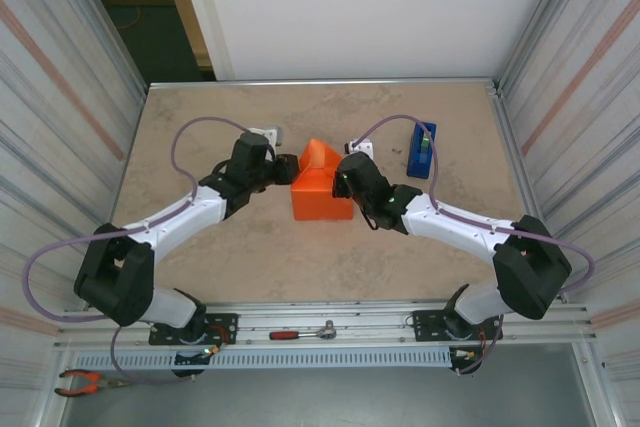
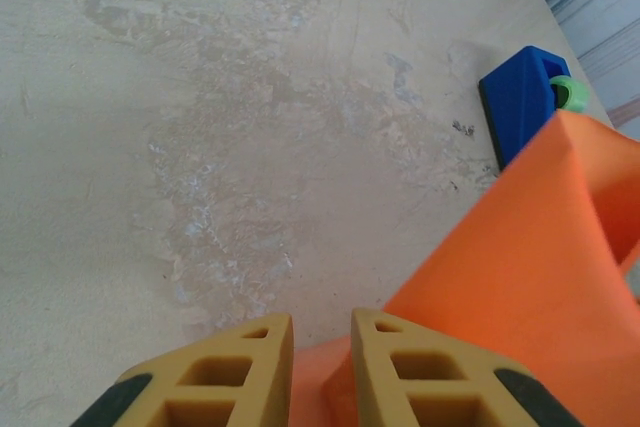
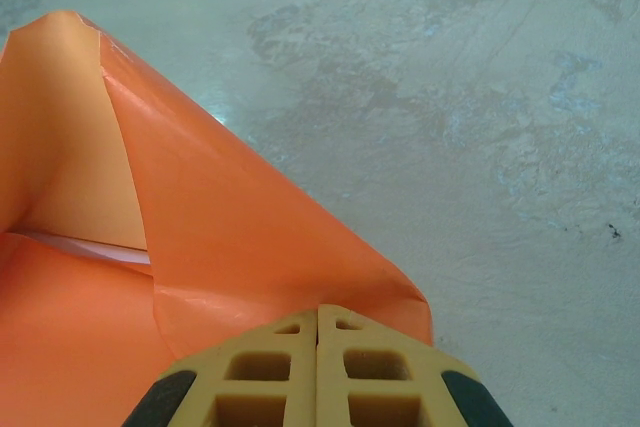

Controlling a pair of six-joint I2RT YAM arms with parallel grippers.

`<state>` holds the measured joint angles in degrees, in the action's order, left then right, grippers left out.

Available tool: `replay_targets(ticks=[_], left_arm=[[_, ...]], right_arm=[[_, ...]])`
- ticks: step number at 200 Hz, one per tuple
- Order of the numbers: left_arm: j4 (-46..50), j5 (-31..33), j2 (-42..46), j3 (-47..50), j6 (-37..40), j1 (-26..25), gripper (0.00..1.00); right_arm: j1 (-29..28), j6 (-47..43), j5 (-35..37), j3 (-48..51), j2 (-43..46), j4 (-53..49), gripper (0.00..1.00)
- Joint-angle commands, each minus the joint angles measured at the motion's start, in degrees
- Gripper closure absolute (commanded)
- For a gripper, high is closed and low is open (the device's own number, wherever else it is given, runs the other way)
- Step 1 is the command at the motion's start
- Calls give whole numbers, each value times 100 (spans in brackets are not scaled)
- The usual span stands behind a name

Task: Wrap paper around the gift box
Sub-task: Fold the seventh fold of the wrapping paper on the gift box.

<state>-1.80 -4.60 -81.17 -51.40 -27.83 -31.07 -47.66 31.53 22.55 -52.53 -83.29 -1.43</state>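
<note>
The gift box (image 1: 322,197) sits mid-table as a bright orange parcel, wrapped in the paper (image 1: 318,159), whose far flap stands up in a peak. My left gripper (image 1: 284,171) is at the parcel's left far corner. In the left wrist view its fingers (image 2: 320,322) stand apart, open, with orange paper (image 2: 520,277) below and to the right of them. My right gripper (image 1: 346,173) is at the right far corner; its fingers (image 3: 318,309) are shut together, tips against the raised paper (image 3: 230,237). A pale strip of the box (image 3: 90,245) shows under the flap.
A blue tape dispenser (image 1: 421,150) stands upright to the right of the parcel, also seen in the left wrist view (image 2: 520,97). A ratchet tool (image 1: 302,332) and pliers (image 1: 85,382) lie on the front rail. Corrugated walls close in the table's left and right sides.
</note>
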Motion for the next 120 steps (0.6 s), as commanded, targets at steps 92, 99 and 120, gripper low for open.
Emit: replay_targets(ticks=[92,99,120], left_arm=[[1143,1382,-31,-719,546,-1043,78],[1176,1495,-23,-744,562,-1103,78],[1330,1580,-61,-852,526,-1156,77]], right_arm=[[-284,424,-1323,418,-566,-1219,100],[-279,429,-1326,428,-559,-1217,100],[-286,433,-1332,432,-542,-1219,100]])
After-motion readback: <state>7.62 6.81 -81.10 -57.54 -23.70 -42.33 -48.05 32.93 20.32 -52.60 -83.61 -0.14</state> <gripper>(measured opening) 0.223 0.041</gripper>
